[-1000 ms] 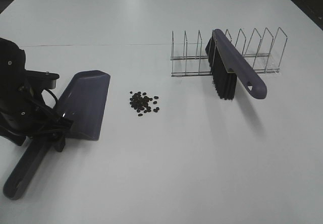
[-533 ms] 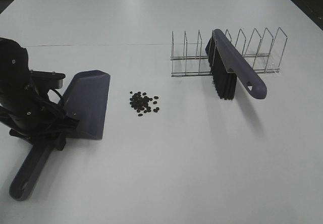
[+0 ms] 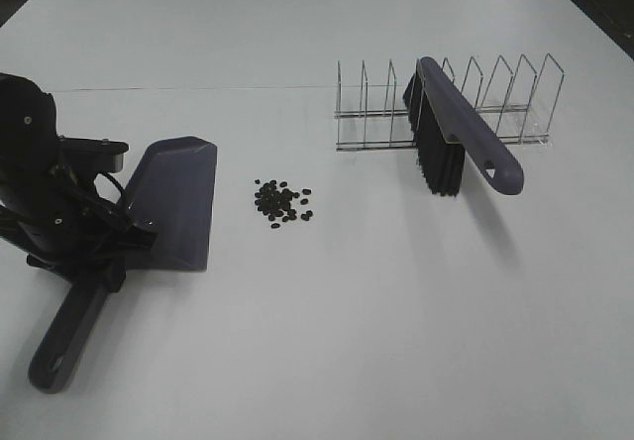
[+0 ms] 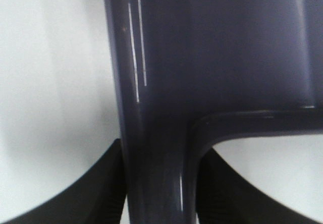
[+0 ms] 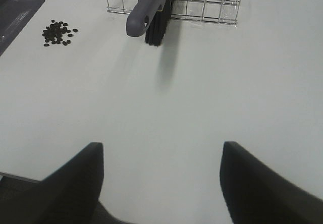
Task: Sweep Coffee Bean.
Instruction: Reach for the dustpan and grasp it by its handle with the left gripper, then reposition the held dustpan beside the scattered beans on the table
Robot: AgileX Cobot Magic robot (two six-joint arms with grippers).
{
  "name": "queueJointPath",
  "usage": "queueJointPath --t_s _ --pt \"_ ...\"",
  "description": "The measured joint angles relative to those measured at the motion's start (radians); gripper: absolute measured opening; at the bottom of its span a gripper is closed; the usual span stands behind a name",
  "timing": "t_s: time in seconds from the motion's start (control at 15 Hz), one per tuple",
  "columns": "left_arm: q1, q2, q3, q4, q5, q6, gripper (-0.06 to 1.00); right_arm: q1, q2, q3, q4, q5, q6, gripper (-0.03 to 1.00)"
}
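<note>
We see the coffee beans point(image 3: 282, 202) clustered on the table point(image 3: 347, 341), left of its middle. Near them, toward the left edge, lies the purple dustpan point(image 3: 173, 202), and our left gripper point(image 3: 101, 262) is clamped on its handle. The brush point(image 3: 466, 143) leans in the wire rack point(image 3: 515, 103) toward the far right corner. Our right gripper point(image 5: 161, 183) hangs agape, empty.

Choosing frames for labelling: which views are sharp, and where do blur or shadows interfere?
Exterior high: sharp, evenly lit, the brush casting a soft shadow on the table; left wrist: the close dustpan is blurred; right wrist: the coffee beans read clearly, the right claw dark and soft.
</note>
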Motion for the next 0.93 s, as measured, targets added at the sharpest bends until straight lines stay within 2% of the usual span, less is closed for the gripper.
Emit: queueJointPath --t_s 0.2,0.33,0.6,0.93 --pt "0.000 0.000 0.000 0.000 0.000 -0.005 0.34 0.000 0.000 0.000 0.000 0.000 0.000 0.61" --pt "0.000 0.000 0.000 0.009 0.000 -0.061 0.34 0.000 0.000 0.000 0.000 0.000 0.000 0.61" --pt "0.000 0.000 -0.002 0.018 0.016 -0.067 0.34 0.000 0.000 0.000 0.000 0.000 0.000 0.61" --pt "0.000 -0.073 0.008 0.056 0.101 -0.059 0.34 0.000 0.000 0.000 0.000 0.000 0.000 0.61"
